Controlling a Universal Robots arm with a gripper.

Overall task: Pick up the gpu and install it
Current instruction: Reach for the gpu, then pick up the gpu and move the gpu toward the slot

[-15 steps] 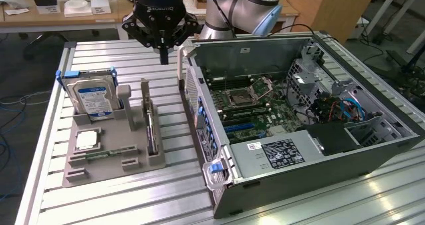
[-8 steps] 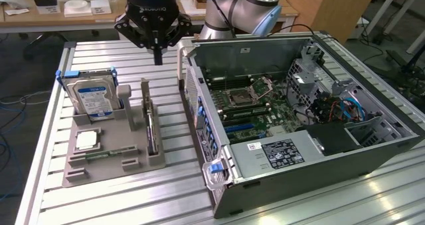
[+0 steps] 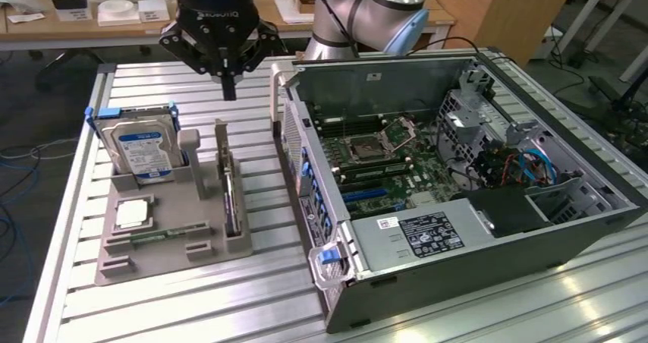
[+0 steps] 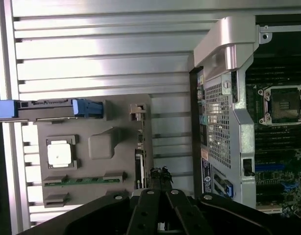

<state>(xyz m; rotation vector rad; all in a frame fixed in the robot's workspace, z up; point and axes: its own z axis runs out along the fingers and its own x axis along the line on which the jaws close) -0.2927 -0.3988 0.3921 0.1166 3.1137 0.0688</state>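
Pincer [image 3: 229,91] is hovering fully closed, gripping nothing. Graphics card [image 3: 231,195] is standing on edge in the grey holder [image 3: 170,202] beneath it, untouched. Open computer case [image 3: 486,252] is sitting beside it.

A wooden desk [image 3: 61,29] strewn with papers stands behind the ribbed aluminium table [image 3: 152,313].
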